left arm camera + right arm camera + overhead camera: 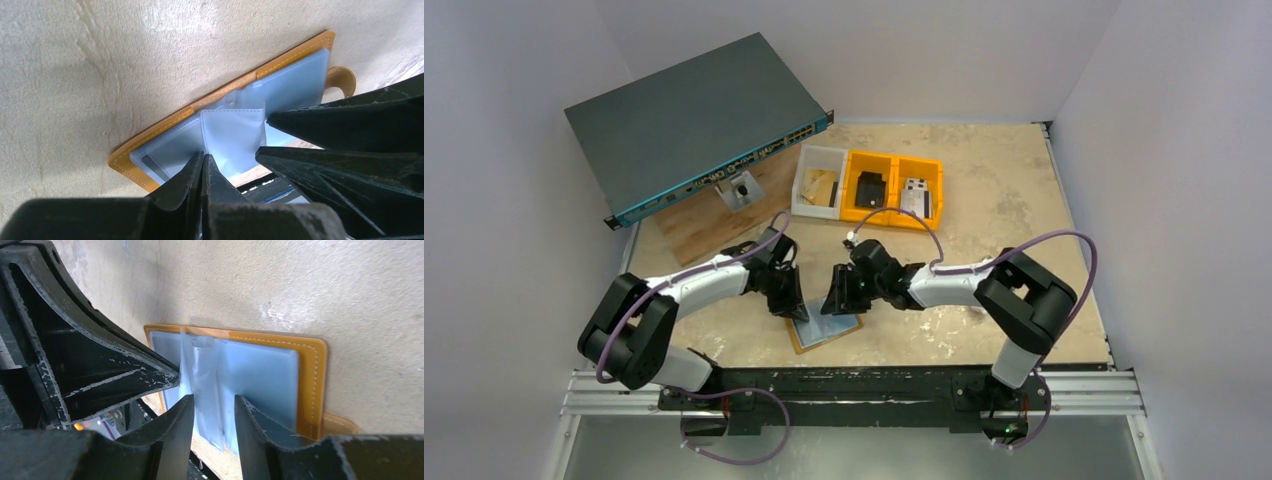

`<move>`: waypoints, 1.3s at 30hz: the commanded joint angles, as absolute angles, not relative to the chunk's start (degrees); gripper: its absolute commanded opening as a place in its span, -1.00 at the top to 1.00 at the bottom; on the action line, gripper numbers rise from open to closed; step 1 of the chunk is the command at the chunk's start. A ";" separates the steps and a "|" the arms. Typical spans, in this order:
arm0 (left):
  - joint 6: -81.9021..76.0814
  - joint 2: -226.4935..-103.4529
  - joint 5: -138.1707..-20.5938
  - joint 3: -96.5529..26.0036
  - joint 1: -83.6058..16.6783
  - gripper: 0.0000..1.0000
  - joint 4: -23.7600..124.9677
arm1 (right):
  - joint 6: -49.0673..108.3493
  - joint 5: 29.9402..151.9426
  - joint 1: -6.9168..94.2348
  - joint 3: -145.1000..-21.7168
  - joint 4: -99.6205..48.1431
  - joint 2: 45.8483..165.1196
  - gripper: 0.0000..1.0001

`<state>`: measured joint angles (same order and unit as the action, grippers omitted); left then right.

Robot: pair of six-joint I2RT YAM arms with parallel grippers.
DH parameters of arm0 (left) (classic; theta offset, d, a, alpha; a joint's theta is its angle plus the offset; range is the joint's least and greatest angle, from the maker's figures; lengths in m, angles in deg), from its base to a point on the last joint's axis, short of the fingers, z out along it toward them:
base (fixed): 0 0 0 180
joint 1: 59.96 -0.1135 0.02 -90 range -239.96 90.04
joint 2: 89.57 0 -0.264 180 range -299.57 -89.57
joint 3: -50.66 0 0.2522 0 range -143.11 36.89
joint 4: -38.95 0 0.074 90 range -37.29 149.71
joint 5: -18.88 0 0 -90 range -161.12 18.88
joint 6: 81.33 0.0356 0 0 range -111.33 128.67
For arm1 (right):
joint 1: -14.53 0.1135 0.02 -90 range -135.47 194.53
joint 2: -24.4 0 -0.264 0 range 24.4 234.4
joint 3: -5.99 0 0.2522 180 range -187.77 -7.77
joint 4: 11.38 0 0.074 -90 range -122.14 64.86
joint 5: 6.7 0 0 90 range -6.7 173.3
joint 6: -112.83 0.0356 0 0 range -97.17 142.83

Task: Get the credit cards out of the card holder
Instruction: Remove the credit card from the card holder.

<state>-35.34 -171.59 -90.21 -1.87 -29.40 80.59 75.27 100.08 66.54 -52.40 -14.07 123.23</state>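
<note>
The card holder lies open near the table's front edge, tan-orange outside and pale blue inside. Its snap tab sticks out at one side. A pale blue inner flap stands up from the middle. My left gripper is shut, its tips pinching the flap's lower corner. My right gripper is open, with the raised flap between its fingers. From above, the left gripper and the right gripper meet over the holder. No credit cards show.
A dark network switch sits propped at the back left over a wooden board. One white bin and two orange bins stand behind the grippers. The metal rail runs just past the holder's near edge.
</note>
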 commanded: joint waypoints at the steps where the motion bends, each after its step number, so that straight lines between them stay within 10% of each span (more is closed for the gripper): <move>1: -35.44 -169.68 -89.56 -2.88 -29.14 1.00 80.16 | 72.79 92.60 66.11 -55.57 -22.19 120.28 0.27; 39: -38.58 -180.01 -98.36 -14.27 -22.83 0.94 73.40 | 71.49 77.76 67.27 -57.64 -37.69 107.32 0.45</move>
<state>-37.83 -176.66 -97.23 -10.44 -24.74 74.53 70.88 81.04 67.09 -56.55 -35.80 109.39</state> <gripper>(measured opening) 0.030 0.277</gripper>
